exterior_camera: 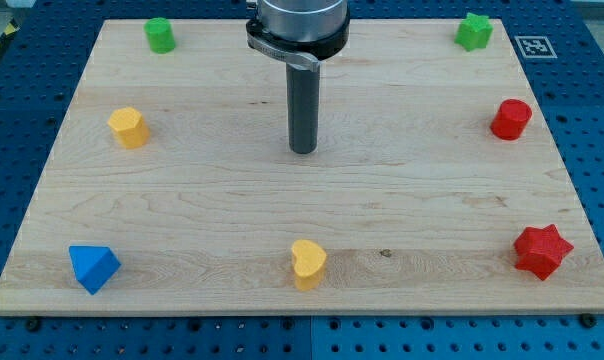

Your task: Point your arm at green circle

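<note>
The green circle block point(160, 35) stands near the wooden board's top left corner. My tip point(303, 151) rests on the board a little above its middle, well to the right of and below the green circle, touching no block. The rod rises straight up to the arm's mount at the view's top centre.
A green star point(473, 32) is at top right, a red round block point(511, 119) at right, a red star point(541, 251) at bottom right. A yellow heart point(308, 264) sits bottom centre, a blue triangle point(92, 267) bottom left, a yellow block point(128, 127) at left.
</note>
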Robot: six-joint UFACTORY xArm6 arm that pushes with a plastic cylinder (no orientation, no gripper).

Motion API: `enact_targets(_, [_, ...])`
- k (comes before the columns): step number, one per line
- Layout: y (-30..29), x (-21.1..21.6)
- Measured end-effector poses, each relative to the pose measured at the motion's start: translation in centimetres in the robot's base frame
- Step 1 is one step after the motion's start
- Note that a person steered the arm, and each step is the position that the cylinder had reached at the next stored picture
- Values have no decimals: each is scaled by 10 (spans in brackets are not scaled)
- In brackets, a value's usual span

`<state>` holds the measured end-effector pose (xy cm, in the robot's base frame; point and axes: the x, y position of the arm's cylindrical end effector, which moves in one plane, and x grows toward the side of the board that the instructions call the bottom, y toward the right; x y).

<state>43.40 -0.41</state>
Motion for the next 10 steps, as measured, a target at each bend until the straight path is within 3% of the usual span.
enact_targets(10, [-30, -10])
